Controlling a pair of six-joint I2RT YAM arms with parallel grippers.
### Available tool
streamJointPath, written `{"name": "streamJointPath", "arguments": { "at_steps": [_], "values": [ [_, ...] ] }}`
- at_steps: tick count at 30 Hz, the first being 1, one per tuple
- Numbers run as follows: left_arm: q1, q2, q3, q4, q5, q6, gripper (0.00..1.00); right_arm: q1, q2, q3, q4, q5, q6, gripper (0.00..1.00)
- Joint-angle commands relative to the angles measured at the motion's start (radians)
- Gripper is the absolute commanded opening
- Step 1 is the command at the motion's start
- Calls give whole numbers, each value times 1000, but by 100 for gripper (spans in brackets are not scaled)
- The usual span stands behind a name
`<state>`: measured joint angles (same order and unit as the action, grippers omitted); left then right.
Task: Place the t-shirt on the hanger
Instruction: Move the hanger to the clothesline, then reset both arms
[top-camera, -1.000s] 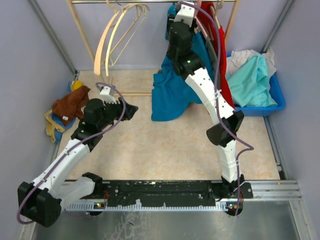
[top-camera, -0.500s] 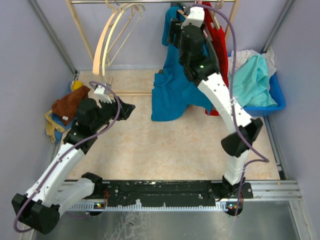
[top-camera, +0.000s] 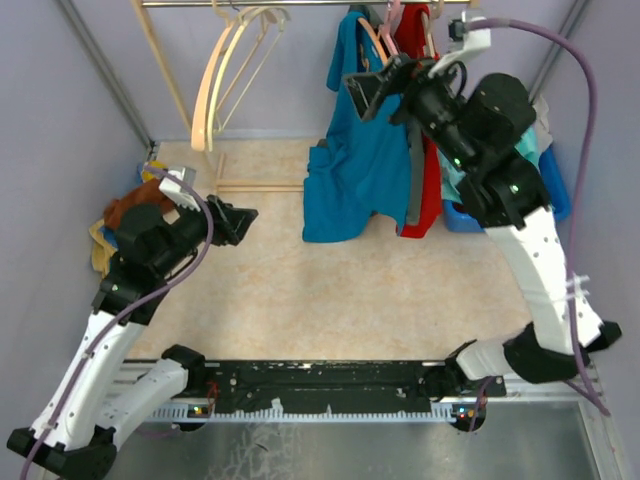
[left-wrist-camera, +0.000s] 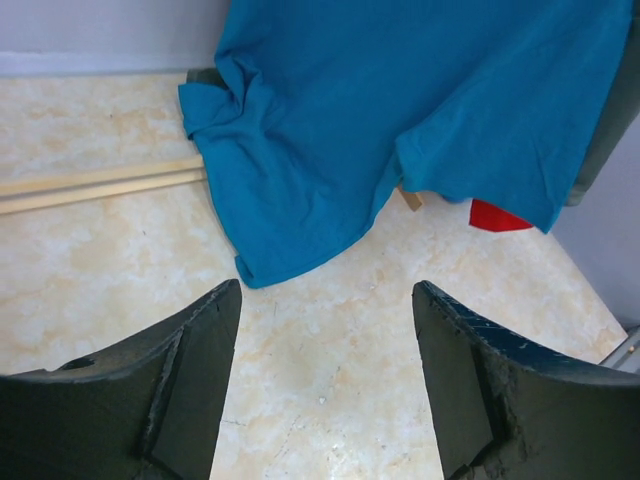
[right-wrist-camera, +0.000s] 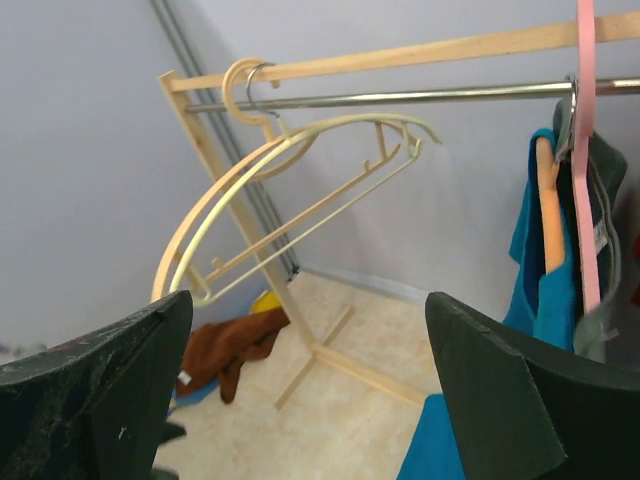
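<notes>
Hanging vertically — t-shirt (top-camera: 365, 160), hem downward.

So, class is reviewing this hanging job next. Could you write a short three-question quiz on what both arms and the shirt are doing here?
1. True or false: the right gripper is clamped on the t-shirt.
2. Which hanger shows inside the t-shirt's collar in the right wrist view? A) cream B) orange C) pink
3. Short answer: what does the t-shirt's lower edge rest on?

Key
1. False: its jaws stand open and hold nothing.
2. B: the orange hanger.
3. The table surface, where the cloth bunches.
</notes>
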<state>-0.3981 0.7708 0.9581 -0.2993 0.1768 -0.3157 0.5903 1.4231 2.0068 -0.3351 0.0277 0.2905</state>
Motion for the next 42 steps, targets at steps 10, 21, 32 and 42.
{"name": "streamJointPath", "arguments": {
  "at_steps": [10, 21, 32, 42],
  "values": [
    [-5, -66, 208, -249, 12, 42, 99, -10, -458, -231, -491, 56, 46, 99],
    [-6, -82, 236, -284, 51, 31, 99, -10, -648, -370, -650, 155, 101, 99],
    [-6, -63, 44, -149, 181, 5, 99, -10, -716, -531, -627, 168, 148, 99],
    [-6, -115, -122, -78, 195, -52, 99, -10, -877, -866, -533, 126, 213, 99]
  ]
}}
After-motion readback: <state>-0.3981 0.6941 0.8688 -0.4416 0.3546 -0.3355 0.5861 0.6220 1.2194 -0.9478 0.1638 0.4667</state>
